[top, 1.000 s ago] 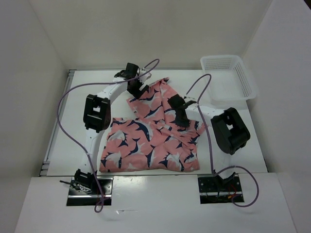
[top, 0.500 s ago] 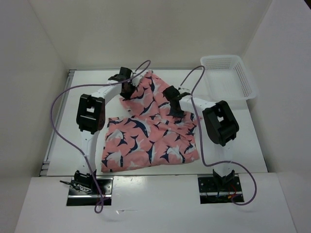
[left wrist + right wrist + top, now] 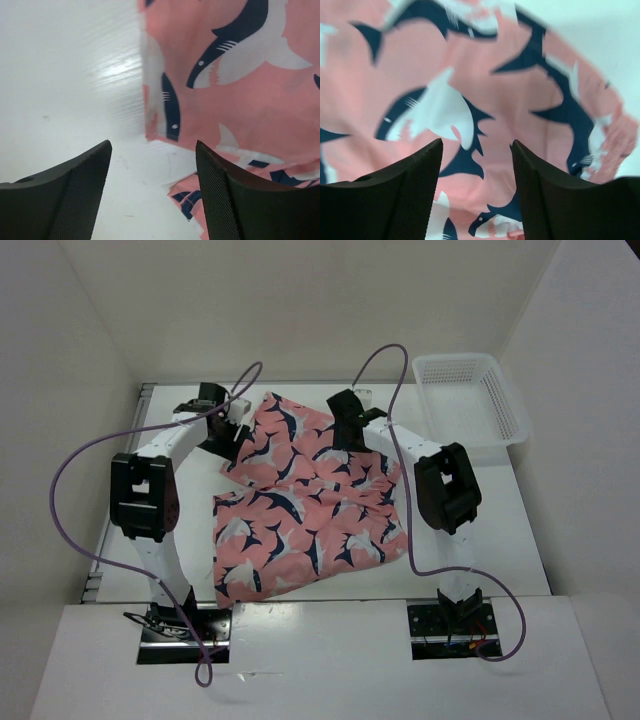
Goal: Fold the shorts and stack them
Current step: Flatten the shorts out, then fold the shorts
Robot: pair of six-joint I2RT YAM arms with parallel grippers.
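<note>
The salmon-pink shark-print shorts lie spread on the white table, with their upper part reaching back between the two grippers. My left gripper is open and empty at the left edge of that upper part. In the left wrist view it hangs over bare table, with the shorts' edge just to the right. My right gripper is open and empty over the upper right part of the shorts. In the right wrist view it has shark fabric filling the space below the jaws.
A white mesh basket stands at the back right corner. White walls close in the table on the left, back and right. Purple cables loop above both arms.
My left gripper has moved to the left, and my right one back and a little to the left. The bunched upper part of the shorts now lies spread flatter and farther back-left.
</note>
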